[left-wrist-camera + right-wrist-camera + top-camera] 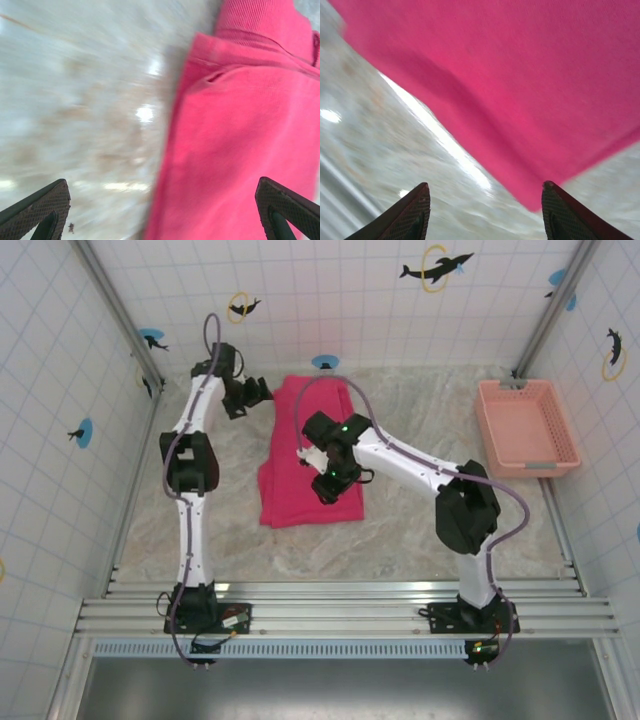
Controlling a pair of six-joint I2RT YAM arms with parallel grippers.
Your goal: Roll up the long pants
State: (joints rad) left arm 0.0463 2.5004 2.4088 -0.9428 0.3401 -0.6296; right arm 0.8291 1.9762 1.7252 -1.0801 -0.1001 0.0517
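left fingers [42, 202] – wide apart, empty | right fingers [412, 215] – apart, over long pants [300, 455]

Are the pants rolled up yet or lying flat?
Flat: the pants lie as one long strip, with no roll at either end.

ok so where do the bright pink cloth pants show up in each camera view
top external: the bright pink cloth pants lie flat at mid-table, left of centre.
left wrist: they take the right half.
right wrist: they cover the top and right.
shared landmark: the marbled beige tabletop beside the cloth's edge.
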